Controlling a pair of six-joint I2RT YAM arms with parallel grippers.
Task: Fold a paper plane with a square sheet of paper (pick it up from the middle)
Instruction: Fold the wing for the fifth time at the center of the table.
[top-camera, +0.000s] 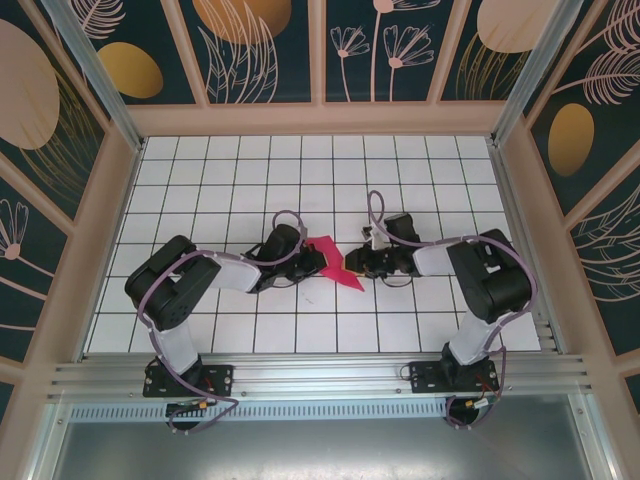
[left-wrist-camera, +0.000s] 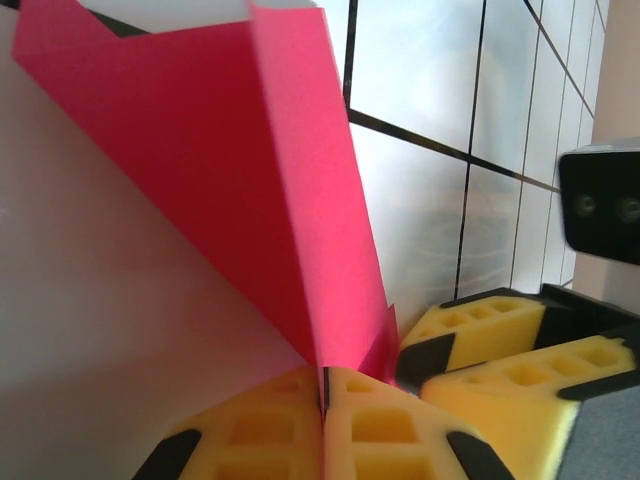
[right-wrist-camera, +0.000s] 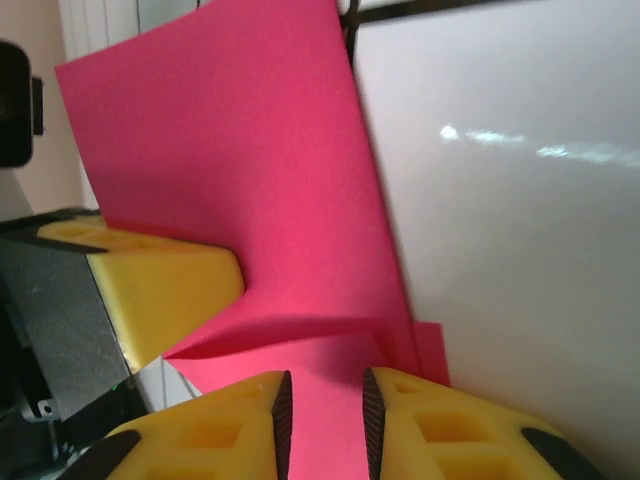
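The square sheet of paper (top-camera: 335, 264) is a creased, folded magenta-pink shape in the middle of the table, standing up between the two arms. My left gripper (top-camera: 308, 262) comes at it from the left and is shut on its lower folded edge. In the left wrist view the yellow pads (left-wrist-camera: 270, 430) are pressed together under the paper (left-wrist-camera: 240, 150). My right gripper (top-camera: 358, 262) is at the paper's right side. Its jaws (right-wrist-camera: 325, 405) stand slightly apart, with pink paper (right-wrist-camera: 240, 150) showing through the gap and not pinched. The left gripper's yellow finger (right-wrist-camera: 165, 280) touches the sheet beside it.
The table is a white grid of tiles (top-camera: 300, 180) with a raised wooden frame (top-camera: 320, 120) around it. An aluminium rail (top-camera: 320, 375) runs along the near edge by the arm bases. The right gripper's fingers (left-wrist-camera: 500, 330) sit close beside the left pads.
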